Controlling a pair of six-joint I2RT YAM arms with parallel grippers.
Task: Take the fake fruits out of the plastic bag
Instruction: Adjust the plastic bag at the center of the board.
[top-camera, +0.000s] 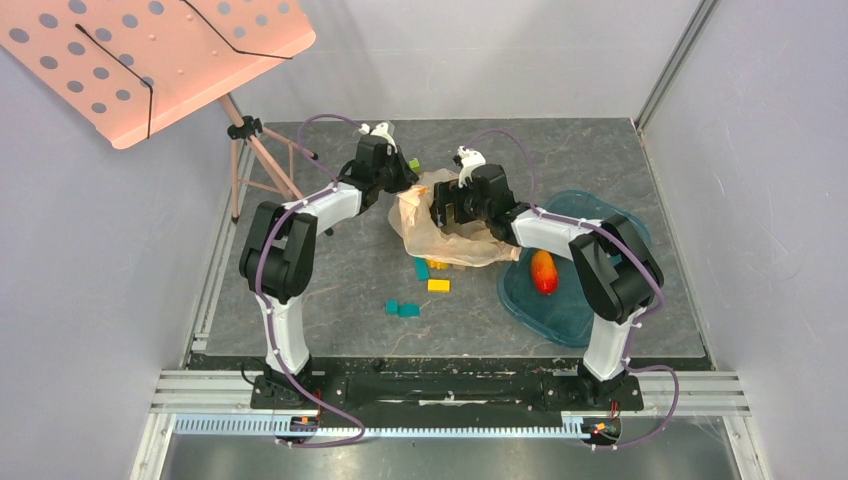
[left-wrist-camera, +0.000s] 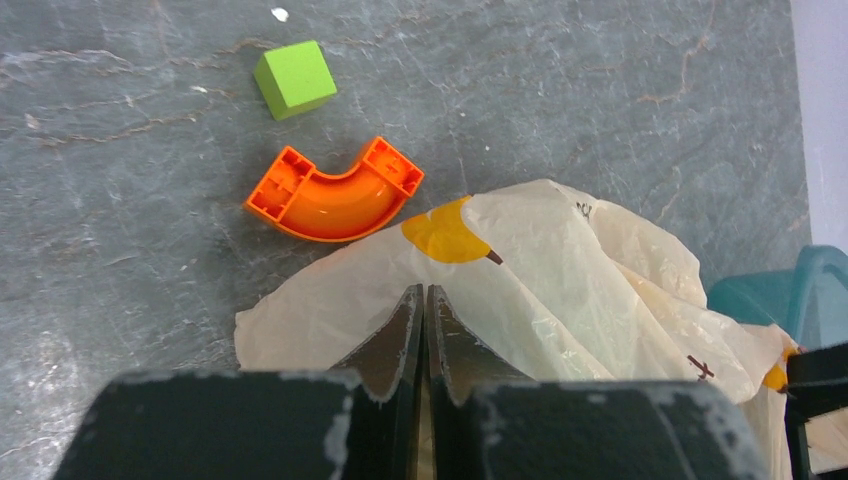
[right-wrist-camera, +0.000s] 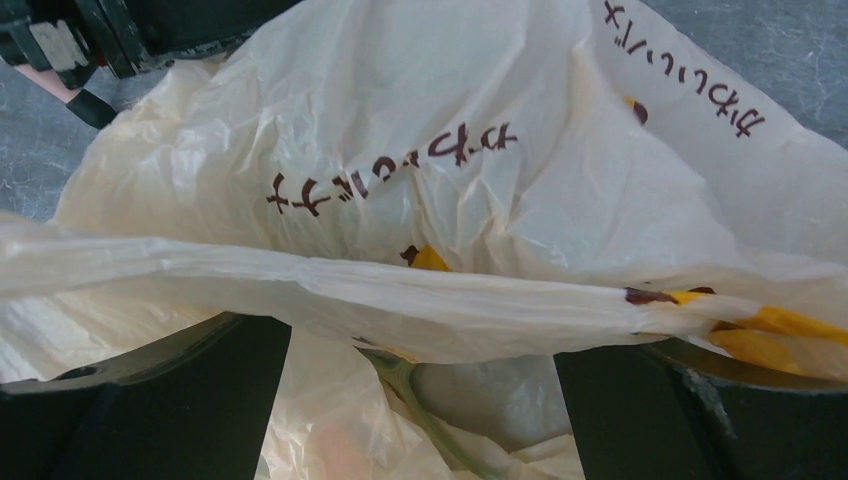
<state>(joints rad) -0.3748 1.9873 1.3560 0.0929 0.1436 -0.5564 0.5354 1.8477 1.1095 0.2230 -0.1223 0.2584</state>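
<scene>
The plastic bag (top-camera: 455, 235) lies crumpled mid-table, pale beige with orange marks. My left gripper (top-camera: 400, 190) is shut, with a sliver of the bag's far-left edge (left-wrist-camera: 330, 300) between its fingers (left-wrist-camera: 424, 292). My right gripper (top-camera: 447, 212) is open wide over the bag, and a stretched band of bag (right-wrist-camera: 400, 295) lies across its fingers (right-wrist-camera: 150, 400). A green, curved stalk shows in the bag between them; I cannot tell what it belongs to. The orange-red fruit (top-camera: 543, 271) lies in the teal tray (top-camera: 590, 305). The green-brown fruit is not plainly visible.
A green cube (left-wrist-camera: 295, 78) and an orange curved toy piece (left-wrist-camera: 335, 190) lie just beyond the bag. Yellow (top-camera: 438, 285) and teal blocks (top-camera: 403, 309) lie in front of it. A pink perforated stand (top-camera: 150, 50) on a tripod (top-camera: 255, 160) is at the back left.
</scene>
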